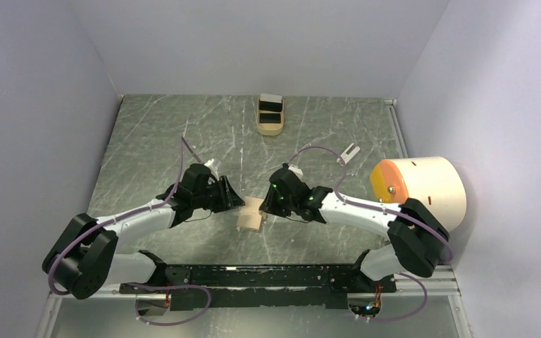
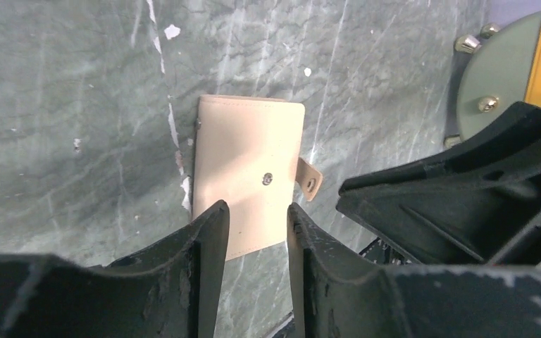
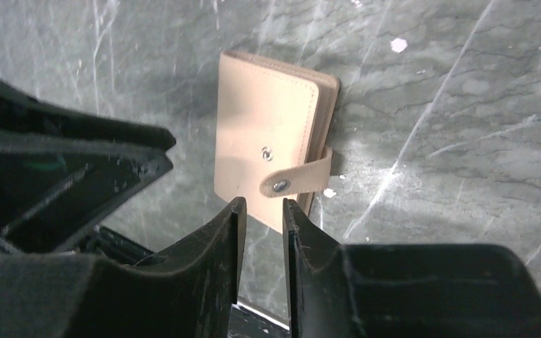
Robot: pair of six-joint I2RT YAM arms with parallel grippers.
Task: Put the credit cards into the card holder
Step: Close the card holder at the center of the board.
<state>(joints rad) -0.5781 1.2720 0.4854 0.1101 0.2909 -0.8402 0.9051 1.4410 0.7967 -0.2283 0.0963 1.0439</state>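
Observation:
The tan card holder (image 1: 251,215) lies folded shut on the marbled table between my two grippers. Its closing tab (image 3: 296,179) is unsnapped, off the stud on the cover. The holder shows in the left wrist view (image 2: 250,169) and the right wrist view (image 3: 268,141). My left gripper (image 1: 238,199) hovers at its left side, jaws narrowly open and empty (image 2: 257,211). My right gripper (image 1: 266,204) hovers at its right side, jaws narrowly open and empty (image 3: 262,204). The credit cards (image 1: 270,107), black ones and a pale one, lie in an oblong tan tray far back.
The oblong tan tray (image 1: 270,129) stands at the back centre. A cream cylinder with an orange face (image 1: 419,186) lies at the right edge. A small white forked piece (image 1: 350,152) lies behind the right arm. Walls close in left, back and right.

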